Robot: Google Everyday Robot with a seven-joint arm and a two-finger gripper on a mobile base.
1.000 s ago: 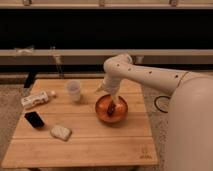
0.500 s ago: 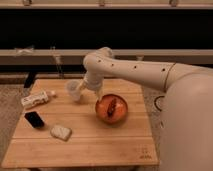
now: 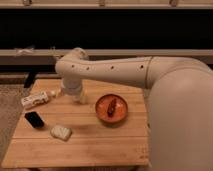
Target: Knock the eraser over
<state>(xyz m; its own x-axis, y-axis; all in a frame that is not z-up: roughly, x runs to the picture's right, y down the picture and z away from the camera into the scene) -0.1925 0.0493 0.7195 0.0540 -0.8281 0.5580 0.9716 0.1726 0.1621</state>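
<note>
The eraser (image 3: 34, 119) is a small black block on the wooden table (image 3: 100, 145), near its left edge. My gripper (image 3: 79, 96) is at the lower end of the white arm (image 3: 110, 70), over the back left part of the table. It is to the right of and behind the eraser, well apart from it. The arm's wrist is just above the gripper.
A white labelled bottle (image 3: 36, 99) lies at the back left, just behind the eraser. A pale lumpy sponge-like piece (image 3: 61, 132) lies in front and to the right of the eraser. An orange bowl (image 3: 111, 108) with a dark item inside sits mid-table, right of the gripper.
The arm has swung left, from over the bowl to the back left of the table. It now covers the small clear cup seen earlier. The eraser has not moved.
</note>
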